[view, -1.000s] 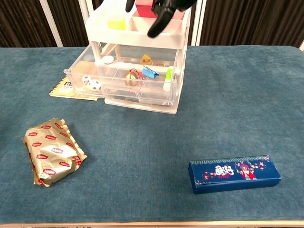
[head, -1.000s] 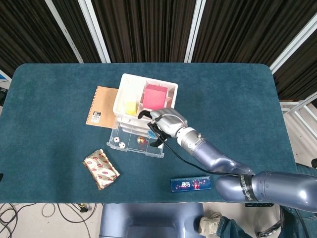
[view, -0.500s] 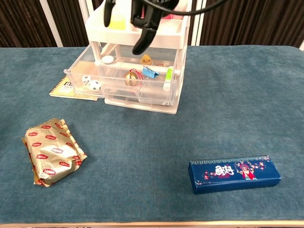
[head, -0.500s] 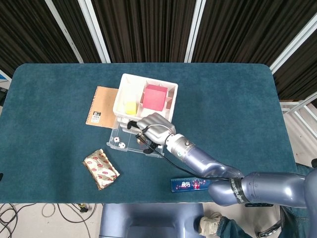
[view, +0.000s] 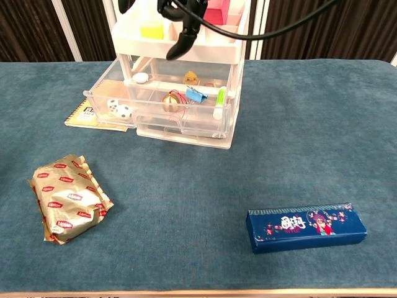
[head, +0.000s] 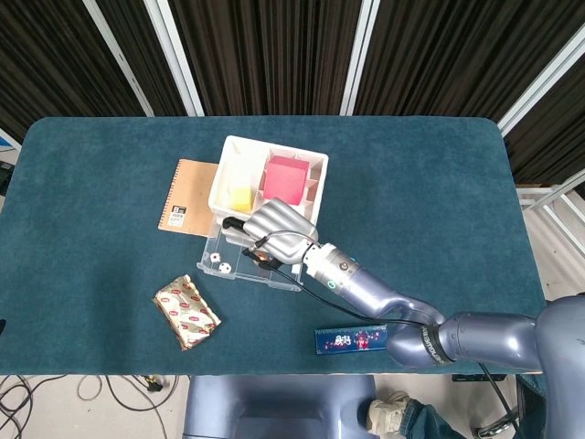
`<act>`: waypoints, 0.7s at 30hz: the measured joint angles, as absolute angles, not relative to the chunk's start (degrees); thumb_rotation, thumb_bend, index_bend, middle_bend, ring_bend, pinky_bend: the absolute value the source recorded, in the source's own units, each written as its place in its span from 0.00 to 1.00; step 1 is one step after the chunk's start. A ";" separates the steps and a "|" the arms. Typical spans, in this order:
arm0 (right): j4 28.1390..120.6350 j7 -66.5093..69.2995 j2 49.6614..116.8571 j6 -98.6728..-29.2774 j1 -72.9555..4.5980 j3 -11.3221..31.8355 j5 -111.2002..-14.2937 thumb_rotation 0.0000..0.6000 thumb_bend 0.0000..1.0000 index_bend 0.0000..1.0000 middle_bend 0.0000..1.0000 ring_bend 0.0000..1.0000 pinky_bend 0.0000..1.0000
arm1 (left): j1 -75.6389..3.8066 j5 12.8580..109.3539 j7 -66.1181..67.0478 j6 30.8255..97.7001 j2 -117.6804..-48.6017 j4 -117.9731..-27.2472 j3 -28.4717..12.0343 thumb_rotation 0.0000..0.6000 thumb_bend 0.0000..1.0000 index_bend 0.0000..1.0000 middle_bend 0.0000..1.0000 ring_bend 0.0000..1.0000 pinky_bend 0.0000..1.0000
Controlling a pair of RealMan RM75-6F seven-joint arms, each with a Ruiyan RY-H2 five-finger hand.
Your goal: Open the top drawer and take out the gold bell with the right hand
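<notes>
The top drawer (view: 162, 105) of the clear drawer unit (view: 186, 74) was already pulled out toward the robot, so the opening step was judged done and the reach for the gold bell (view: 170, 102) was in hand. The right hand (head: 271, 233) was held above the open drawer, nothing gripped, its fingers spread apart and pointing left, nearly level, over the drawer's middle; in the chest view only its dark fingertips (view: 175, 48) were seen, well above the bell. The left hand was not seen in either view.

The bell lay in the drawer's middle compartment, with a thin cord looped beside it. A blue clip (view: 196, 94) was just beside it toward the unit, two small black-and-white balls lay in the compartment to its left, and a green stick (view: 219, 101) to its right. The open tray on top of the unit held a yellow block (head: 240, 198) and a pink block (head: 286, 178).

The next move was judged to call for a lowering of the fingers straight onto the bell, kept clear of the divider walls and the clip
</notes>
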State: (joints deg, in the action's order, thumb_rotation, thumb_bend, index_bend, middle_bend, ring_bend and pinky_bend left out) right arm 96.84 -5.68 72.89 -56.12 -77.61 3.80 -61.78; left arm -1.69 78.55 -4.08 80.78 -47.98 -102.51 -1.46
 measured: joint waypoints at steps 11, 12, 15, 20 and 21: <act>92.64 -7.68 75.64 -56.51 -74.73 4.78 -68.34 1.00 0.12 0.23 0.86 0.99 1.00 | -1.74 78.12 -3.49 80.70 -48.19 -102.38 -1.54 1.00 0.26 0.12 0.00 0.01 0.02; 92.22 -8.03 75.86 -56.54 -74.57 4.82 -68.91 1.00 0.12 0.23 0.86 0.99 1.00 | -1.74 78.11 -3.46 80.68 -48.20 -102.36 -1.53 1.00 0.26 0.12 0.00 0.01 0.02; 90.98 -9.48 76.52 -56.47 -74.09 4.87 -70.37 1.00 0.12 0.23 0.87 0.99 1.00 | -1.75 78.11 -3.45 80.71 -48.22 -102.36 -1.55 1.00 0.27 0.12 0.00 0.01 0.02; 90.26 -10.98 77.11 -55.81 -73.54 5.10 -72.61 1.00 0.12 0.23 0.87 0.99 1.00 | -1.74 78.24 -3.40 80.73 -48.22 -102.41 -1.50 1.00 0.26 0.12 0.00 0.01 0.02; 90.25 -10.91 77.12 -55.55 -73.50 5.14 -72.90 1.00 0.12 0.23 0.87 0.99 1.00 | -1.74 78.26 -3.41 80.75 -48.22 -102.41 -1.49 1.00 0.26 0.12 0.00 0.01 0.02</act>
State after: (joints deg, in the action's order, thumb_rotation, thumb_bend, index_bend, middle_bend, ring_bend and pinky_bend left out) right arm 90.25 -10.91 77.12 -55.55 -73.50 5.14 -72.90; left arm -1.74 78.26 -3.41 80.75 -48.22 -102.41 -1.49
